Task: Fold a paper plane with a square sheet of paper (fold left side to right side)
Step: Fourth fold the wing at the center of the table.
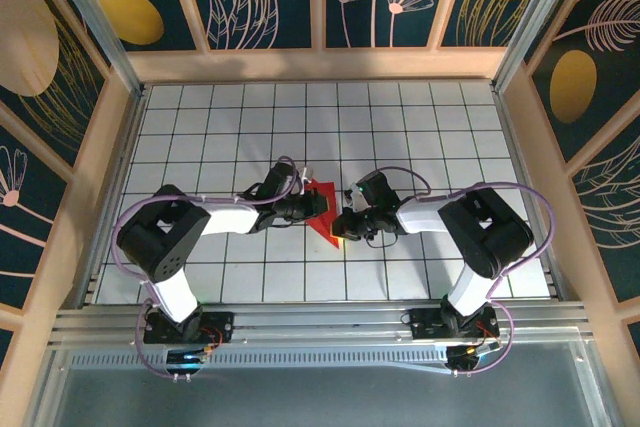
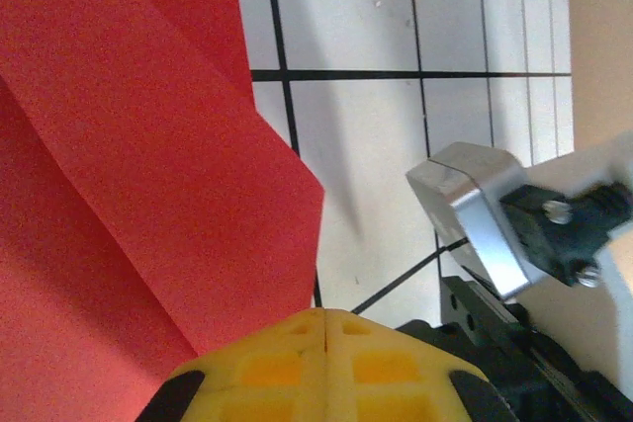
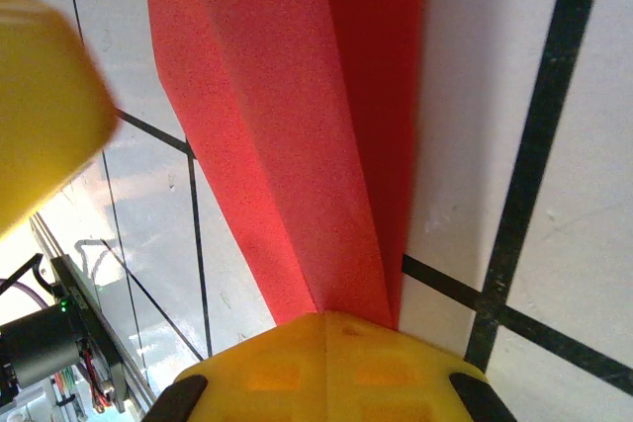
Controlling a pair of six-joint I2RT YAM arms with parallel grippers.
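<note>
The red sheet of paper [image 1: 324, 209] lies creased and pointed on the grid table between both arms. In the left wrist view its layered flaps [image 2: 148, 175] spread to the left of my left gripper [image 2: 326, 315]. That gripper's yellow fingertips are shut together at the paper's edge, most likely with the paper between them. In the right wrist view the paper [image 3: 297, 126] narrows down to my right gripper [image 3: 329, 318], which is shut with its tips on the paper's pointed end. From above, the left gripper [image 1: 308, 209] and right gripper [image 1: 344, 226] meet the paper from either side.
The white table with black grid lines [image 1: 420, 127] is walled by wooden rails [image 1: 320, 64]. The right arm's silver camera mount [image 2: 473, 214] sits close on the left gripper's right. A blurred yellow finger of the left gripper [image 3: 40, 106] is near the paper.
</note>
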